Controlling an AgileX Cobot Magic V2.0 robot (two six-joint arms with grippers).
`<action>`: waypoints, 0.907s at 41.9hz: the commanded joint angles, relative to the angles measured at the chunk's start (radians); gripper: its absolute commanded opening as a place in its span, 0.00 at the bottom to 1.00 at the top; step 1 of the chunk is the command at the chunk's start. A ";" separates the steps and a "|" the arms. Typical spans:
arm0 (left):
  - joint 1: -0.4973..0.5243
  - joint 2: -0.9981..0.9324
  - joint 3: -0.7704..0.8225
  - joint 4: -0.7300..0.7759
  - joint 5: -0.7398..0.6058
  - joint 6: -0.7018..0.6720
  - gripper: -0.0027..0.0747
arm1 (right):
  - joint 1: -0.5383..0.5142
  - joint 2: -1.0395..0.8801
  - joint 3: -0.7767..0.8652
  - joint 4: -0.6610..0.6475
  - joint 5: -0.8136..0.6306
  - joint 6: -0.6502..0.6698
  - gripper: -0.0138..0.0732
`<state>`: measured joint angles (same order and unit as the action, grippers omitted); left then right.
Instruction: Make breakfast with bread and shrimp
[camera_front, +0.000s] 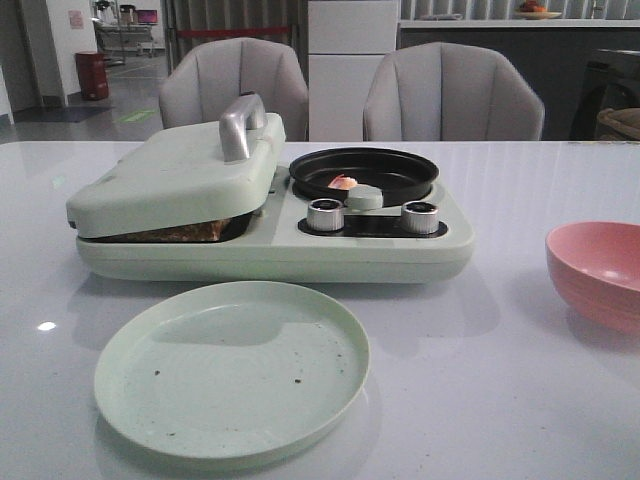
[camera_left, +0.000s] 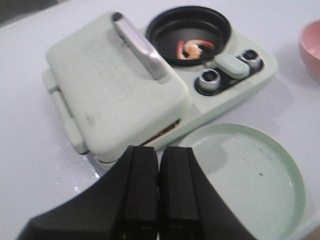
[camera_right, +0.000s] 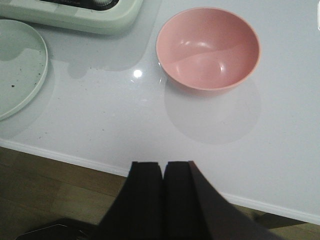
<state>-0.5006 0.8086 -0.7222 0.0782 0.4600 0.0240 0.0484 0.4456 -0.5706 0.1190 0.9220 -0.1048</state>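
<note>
left hand (camera_left: 158, 192): black, flat blocky fingers | right hand (camera_right: 163, 197): black, same shape

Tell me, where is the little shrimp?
In the front view, the shrimp lies in the black round pan on the breakfast maker's right side, behind the silver knobs.

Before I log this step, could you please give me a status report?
Both end effectors shut, empty. Shrimp in black pan; bread under closed lid. Green plate bare.
</note>
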 joint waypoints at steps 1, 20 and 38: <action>0.084 -0.101 0.072 -0.031 -0.205 -0.008 0.18 | 0.001 0.006 -0.027 0.011 -0.069 0.001 0.21; 0.360 -0.675 0.626 -0.151 -0.497 -0.008 0.18 | 0.001 0.006 -0.027 0.011 -0.069 0.001 0.21; 0.472 -0.832 0.731 -0.104 -0.526 -0.008 0.18 | 0.001 0.006 -0.027 0.011 -0.068 0.001 0.21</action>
<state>-0.0382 -0.0046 0.0022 -0.0394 0.0225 0.0235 0.0484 0.4456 -0.5706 0.1208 0.9220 -0.1048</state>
